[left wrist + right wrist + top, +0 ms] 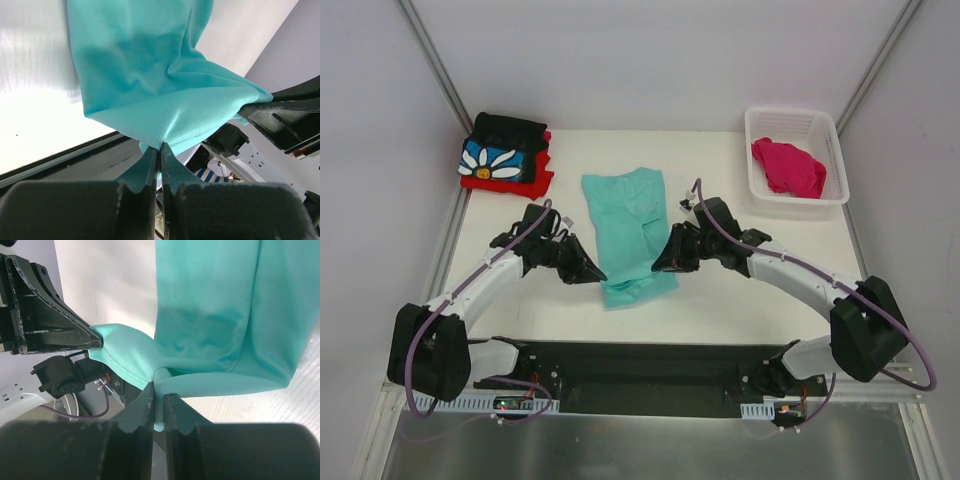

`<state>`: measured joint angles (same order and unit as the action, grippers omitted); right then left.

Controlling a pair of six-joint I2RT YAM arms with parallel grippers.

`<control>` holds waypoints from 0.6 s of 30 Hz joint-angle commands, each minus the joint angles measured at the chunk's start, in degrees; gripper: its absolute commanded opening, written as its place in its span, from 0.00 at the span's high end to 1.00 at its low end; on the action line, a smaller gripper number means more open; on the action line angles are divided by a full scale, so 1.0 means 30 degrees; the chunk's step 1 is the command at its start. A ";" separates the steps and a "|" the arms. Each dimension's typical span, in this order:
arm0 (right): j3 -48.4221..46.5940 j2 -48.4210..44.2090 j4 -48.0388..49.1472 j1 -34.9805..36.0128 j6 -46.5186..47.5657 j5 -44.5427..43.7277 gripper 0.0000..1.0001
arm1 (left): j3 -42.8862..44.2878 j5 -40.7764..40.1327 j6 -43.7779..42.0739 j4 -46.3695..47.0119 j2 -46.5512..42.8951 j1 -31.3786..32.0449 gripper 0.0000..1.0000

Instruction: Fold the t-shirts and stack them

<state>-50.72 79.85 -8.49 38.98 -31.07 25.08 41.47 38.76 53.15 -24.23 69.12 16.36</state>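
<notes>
Mint-teal soft cloth t-shirt [625, 215] lies at the white bench's [750, 290] middle, its near end pinched at both sides: the left pincer [160, 149] is clamped shut on its hem, the right pincer [159, 390] likewise. A folded black daisy-print shirt [505, 150] tops a red shirt [535, 185] at the far left corner.

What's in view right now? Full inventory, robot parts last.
mint-teal t-shirt: 1, mint-teal, middle of the table, near edge pinched at two points
black daisy t-shirt: 1, black with a white daisy on blue, far-left corner, on top of the red one
red t-shirt: 1, red, far-left corner, under the black one
magenta-pink t-shirt: 1, magenta-pink, crumpled inside the basket
basket: 1, white lattice plastic, far-right corner
table: 1, white
left gripper: 1, black, shut on the mint-teal t-shirt's near-left edge
right gripper: 1, black, shut on its near-right edge
</notes>
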 commanded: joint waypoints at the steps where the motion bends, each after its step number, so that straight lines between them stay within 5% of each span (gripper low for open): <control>1: -0.1695 0.0538 -0.0918 -0.0571 0.1331 0.0926 0.88 | 0.1465 0.0467 -0.0986 0.0225 0.0862 -0.0385 1.00; 18: -0.4537 0.2854 -0.1416 -0.1304 0.2064 0.1835 0.89 | 0.3635 0.0965 -0.1807 0.0196 0.3209 -0.0971 1.00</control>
<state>-60.01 88.03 -11.64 35.79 -26.44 28.84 50.11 40.01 49.65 -24.12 78.11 14.11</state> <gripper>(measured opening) 0.121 0.010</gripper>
